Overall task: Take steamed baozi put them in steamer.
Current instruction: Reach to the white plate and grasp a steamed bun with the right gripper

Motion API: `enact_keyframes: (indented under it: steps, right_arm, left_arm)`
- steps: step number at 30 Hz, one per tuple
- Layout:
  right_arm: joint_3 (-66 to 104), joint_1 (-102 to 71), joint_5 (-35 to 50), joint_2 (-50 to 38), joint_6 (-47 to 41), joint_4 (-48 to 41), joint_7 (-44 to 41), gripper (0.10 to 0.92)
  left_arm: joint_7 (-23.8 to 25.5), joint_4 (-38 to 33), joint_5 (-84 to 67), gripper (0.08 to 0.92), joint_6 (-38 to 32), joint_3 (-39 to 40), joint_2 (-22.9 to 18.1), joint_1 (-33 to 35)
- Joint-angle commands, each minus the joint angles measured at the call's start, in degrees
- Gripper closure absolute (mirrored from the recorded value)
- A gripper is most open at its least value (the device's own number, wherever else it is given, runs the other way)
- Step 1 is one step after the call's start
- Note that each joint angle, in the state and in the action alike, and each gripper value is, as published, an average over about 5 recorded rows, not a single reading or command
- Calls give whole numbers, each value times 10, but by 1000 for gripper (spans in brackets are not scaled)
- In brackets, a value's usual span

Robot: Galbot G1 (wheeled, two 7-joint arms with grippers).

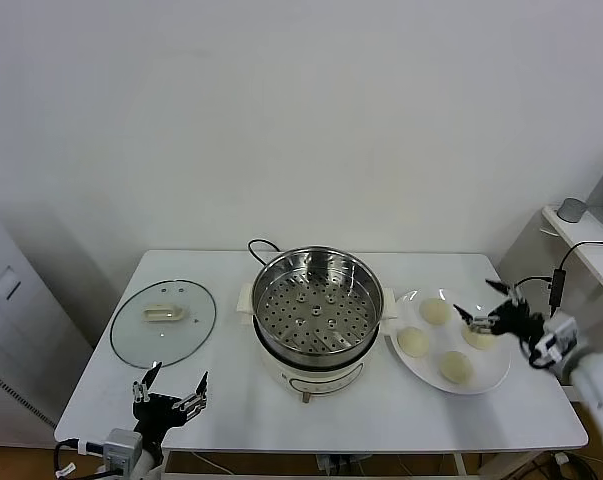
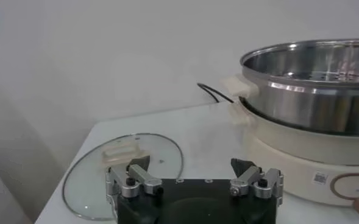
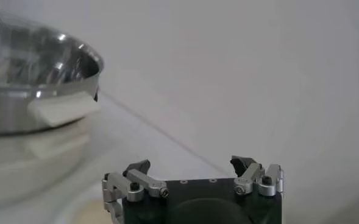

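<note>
Fingers of both grippers are spread, nothing grasped: right gripper (image 1: 493, 305) over the white plate (image 1: 486, 381) bearing four steamed baozi (image 1: 413, 342); left gripper (image 1: 171, 390) at the table's (image 1: 381, 420) near edge. Steamer (image 1: 317, 295) sits centred, glass lid (image 1: 163, 322) beside. Plain white wall (image 1: 301, 110) is seen behind.

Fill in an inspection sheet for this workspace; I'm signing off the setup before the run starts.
Surface: white table, bare along the front edge.
Job's things: four baozi on a white plate, to the right of the steamer; steamer mid-table, basket holds nothing.
Clutter: glass lid lying flat, left of the steamer.
Grippers: left gripper open, at the front left table edge, holding nothing; right gripper open, above the plate's far right side, holding nothing.
Cables: black cord behind the steamer; cable from the side shelf.
Surroundings: plain white wall; shelf at right.
</note>
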Motion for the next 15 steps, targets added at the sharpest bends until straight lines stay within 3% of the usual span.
enact_keyframes:
  steps: [1, 8, 15]
  right_arm:
    - [-177, 274, -229, -99, 63, -104, -272, 203]
    - [-358, 428, -306, -29, 161, -230, -317, 203]
    - [-370, 472, -402, 106, 231, -366, -315, 203]
  left_arm:
    - [0, -2, 0, 177, -2, 7, 4, -1]
    - [0, 4, 2, 177, -3, 8, 4, -10]
    - [-1, 4, 11, 177, -5, 2, -6, -5]
